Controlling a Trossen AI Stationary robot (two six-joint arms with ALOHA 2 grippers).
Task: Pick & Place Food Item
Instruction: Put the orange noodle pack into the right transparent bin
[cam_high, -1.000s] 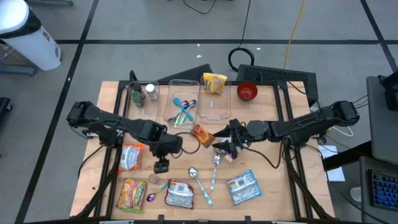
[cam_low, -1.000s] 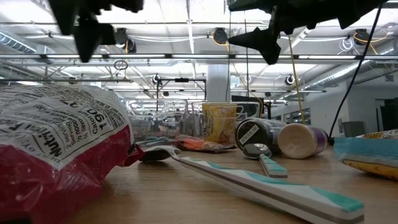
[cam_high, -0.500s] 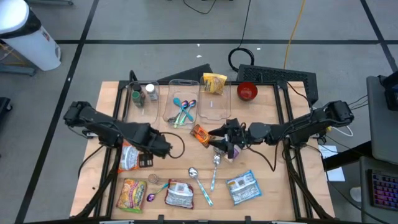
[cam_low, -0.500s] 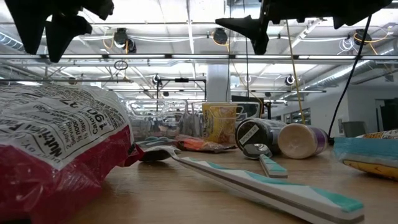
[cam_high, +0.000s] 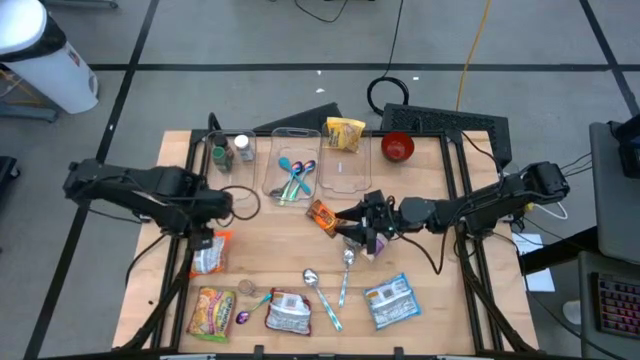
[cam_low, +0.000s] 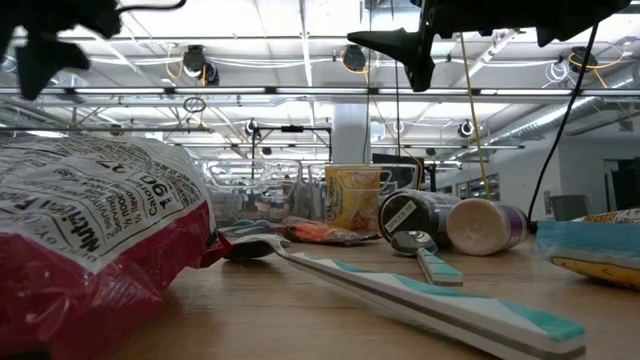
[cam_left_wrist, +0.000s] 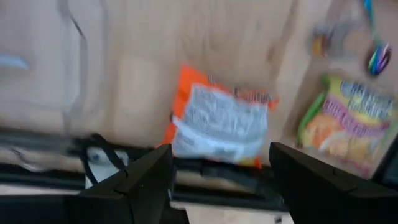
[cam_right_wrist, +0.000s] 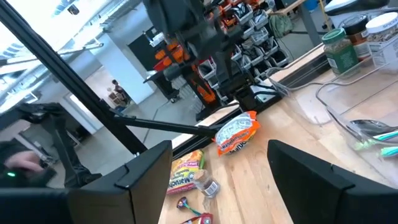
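Plausibly, the released right pincer (cam_high: 345, 222) could shove the orange foil snack packet (cam_high: 323, 215) along the wooden bench (cam_high: 440, 290) unless it straddles it; left pincer (cam_high: 213, 240), also released, is moving.

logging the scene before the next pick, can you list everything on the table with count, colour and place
clear trays: three, transparent, table's far middle
teal spoons: several, inside the middle tray
yellow snack bag: one, far edge by the right tray
red bowl: one, far right
jars: three, green, black and white lids, far left
orange packet: one, table centre, near the right hand
orange-and-white bag: one, left side
yellow-green noodle bag: one, near left corner
red-and-white bag: one, near middle
blue-and-white bag: one, near right
loose spoons: three, near middle
left hand: open, empty, over the table's left
right hand: open, empty, over the centre
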